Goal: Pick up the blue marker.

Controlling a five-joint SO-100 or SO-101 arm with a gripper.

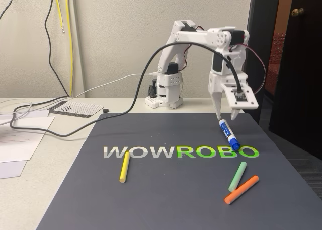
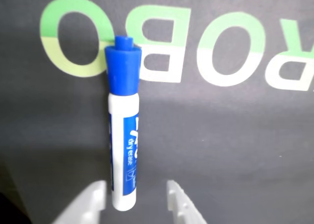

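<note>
The gripper [image 1: 225,118] hangs with its jaws spread apart and grips nothing; in the wrist view its two white fingertips [image 2: 95,197] stand on either side of the near end of the blue marker [image 2: 123,145], neither clearly pressing it. The marker lies flat on the dark grey mat [image 1: 166,189], just under and in front of the gripper in the fixed view, its blue cap pointing toward the printed lettering [image 1: 181,152].

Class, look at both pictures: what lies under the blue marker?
The blue marker lies flat on the dark grey mat; its cap overlaps the green-and-white WOWROBO lettering. The mat directly beneath the barrel is covered.
</note>
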